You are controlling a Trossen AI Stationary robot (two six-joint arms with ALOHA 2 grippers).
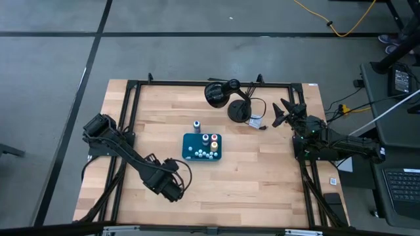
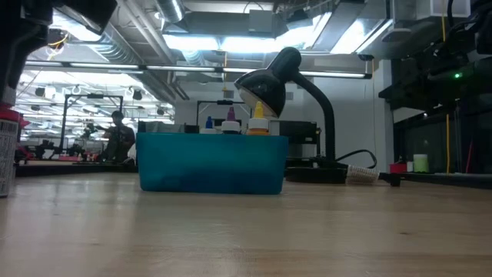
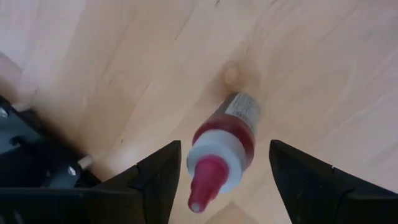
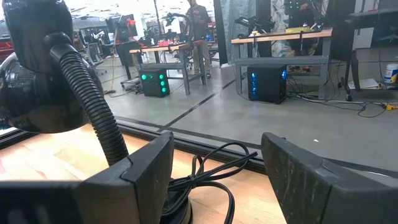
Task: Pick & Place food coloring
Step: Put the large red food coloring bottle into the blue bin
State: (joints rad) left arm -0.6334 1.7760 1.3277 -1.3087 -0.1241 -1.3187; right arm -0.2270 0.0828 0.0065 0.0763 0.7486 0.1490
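left gripper: sat low near the table's front-left, fingers spread, nothing pinched. Wrist view showed a red-topped bottle standing upright on the wood between the fingers, nozzle toward the camera, gaps on both sides.
right gripper: parked at the back-right of the table, fingers spread, empty. Pointed at the desk lamp.
food coloring: most bottles stood in the teal tray mid-table. Red top, yellow top and pale caps visible from above. One blue-topped bottle stood on the wood just behind the tray, outside it.
low view: coloured tips poked above the tray's front wall.
desk lamp: black, behind the tray, cable running right.
table: light wood, black frame rails along the edges.
background: a person stood far off in the room.
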